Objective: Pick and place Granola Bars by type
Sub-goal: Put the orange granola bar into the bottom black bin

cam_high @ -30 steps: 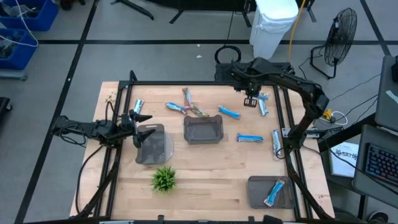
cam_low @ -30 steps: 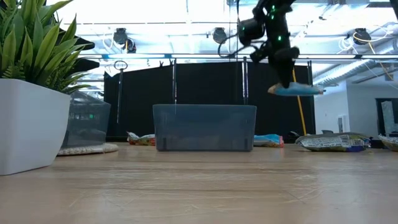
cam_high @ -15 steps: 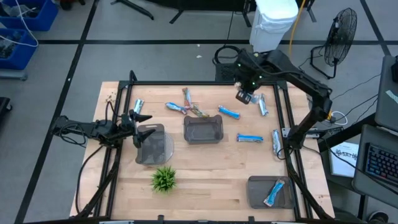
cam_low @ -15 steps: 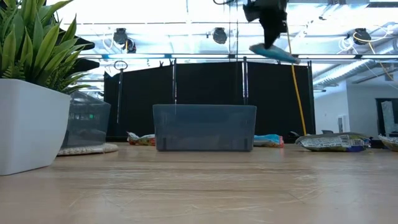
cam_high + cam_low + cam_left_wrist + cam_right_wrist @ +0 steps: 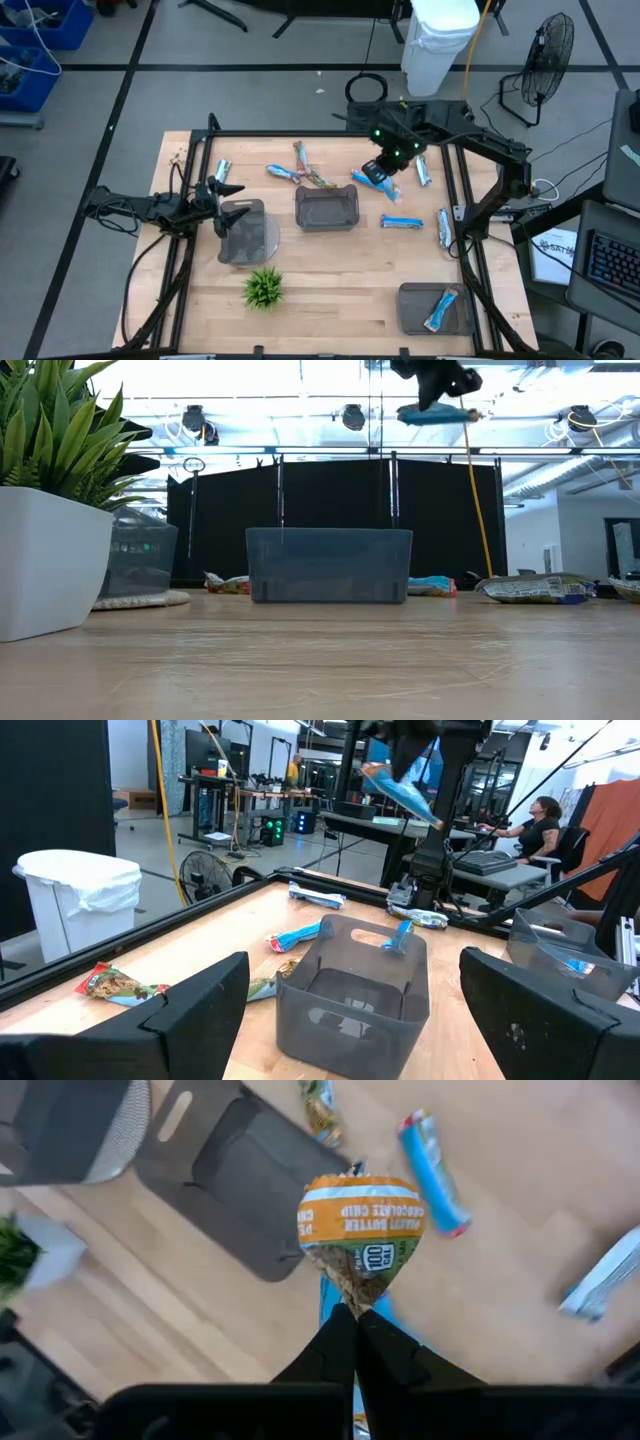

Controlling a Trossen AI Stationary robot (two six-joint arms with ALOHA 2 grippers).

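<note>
Wooden surface below, bars scattered. Right claw high over far side, pinching bar around its middle, orange label hanging under fingers. Middle tray just left of claw, long axis across surface. Left claw spread wide, parked by left tray. Held bar's type hard to read from above.

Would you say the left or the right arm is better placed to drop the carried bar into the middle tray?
Right, probably: the right gripper already holds a granola bar high beside the middle tray; the left gripper waits at the left tray.
</note>
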